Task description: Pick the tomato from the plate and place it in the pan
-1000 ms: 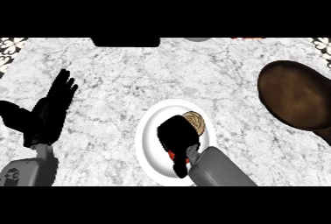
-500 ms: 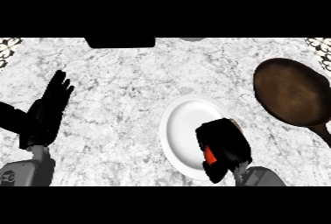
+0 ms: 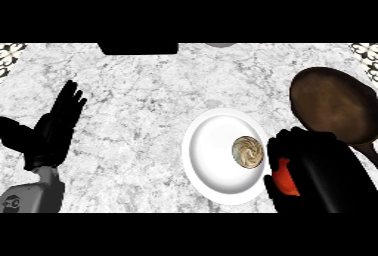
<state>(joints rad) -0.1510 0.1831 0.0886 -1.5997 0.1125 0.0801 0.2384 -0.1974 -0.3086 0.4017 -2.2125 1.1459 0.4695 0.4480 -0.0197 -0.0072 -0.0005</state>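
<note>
grey-veined white marble counter (image 3: 148, 90)

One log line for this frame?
right hand: shut on red tomato | beside white plate | brown pan: empty | left hand: open, resting

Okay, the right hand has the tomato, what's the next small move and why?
Probably carry it up and to the right, toward the pan. The right hand is curled round the tomato just off the white plate's right rim, short of the pan, so releasing now would likely miss it.
</note>
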